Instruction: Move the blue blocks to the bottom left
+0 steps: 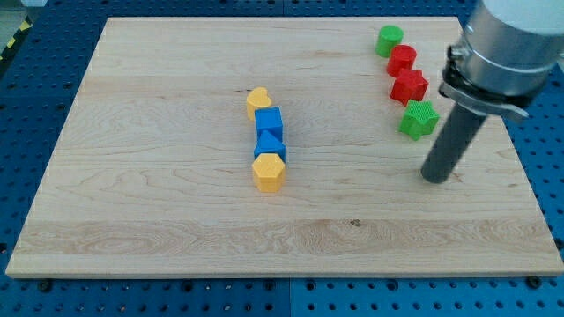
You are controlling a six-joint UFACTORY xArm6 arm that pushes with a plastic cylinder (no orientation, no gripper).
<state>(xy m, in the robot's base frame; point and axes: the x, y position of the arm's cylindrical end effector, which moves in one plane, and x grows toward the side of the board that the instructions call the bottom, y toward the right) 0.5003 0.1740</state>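
A blue cube point(270, 121) and a blue triangular block point(270, 144) sit near the board's middle, in a short column. A yellow heart point(258, 99) lies just above them and a yellow hexagon point(269, 173) just below, all touching or nearly so. My tip point(435, 178) rests on the board at the view's right, far from the blue blocks and just below and right of a green star point(419, 120).
At the view's upper right a green round block point(389, 40), a red block point(402, 60) and a red star-like block point(409, 86) line up above the green star. The wooden board point(176, 220) ends on a blue perforated table.
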